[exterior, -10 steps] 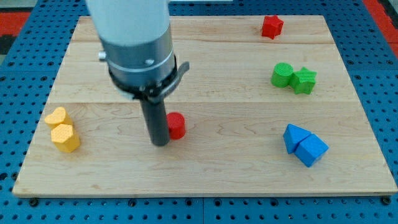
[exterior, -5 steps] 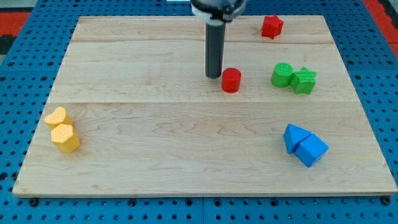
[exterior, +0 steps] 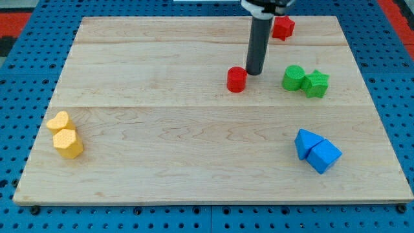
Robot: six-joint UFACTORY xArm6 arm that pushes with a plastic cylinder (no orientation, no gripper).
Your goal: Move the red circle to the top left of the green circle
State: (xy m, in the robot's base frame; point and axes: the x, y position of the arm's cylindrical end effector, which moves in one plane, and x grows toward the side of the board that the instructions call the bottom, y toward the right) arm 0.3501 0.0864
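Note:
The red circle point(exterior: 237, 79) lies on the wooden board point(exterior: 162, 142), left of the green circle point(exterior: 294, 77) with a gap between them. My tip point(exterior: 254, 72) is just to the upper right of the red circle, close to it or touching, between it and the green circle. The rod rises to the view's top edge.
A green star-like block point(exterior: 316, 84) touches the green circle's right side. A red block point(exterior: 283, 27) sits near the top, behind the rod. Two blue blocks point(exterior: 316, 151) lie at lower right. Two yellow blocks point(exterior: 64, 135) lie at the left edge.
The red circle went up and right from the board's middle, then slightly left. My tip moved from the circle's left side to its upper right.

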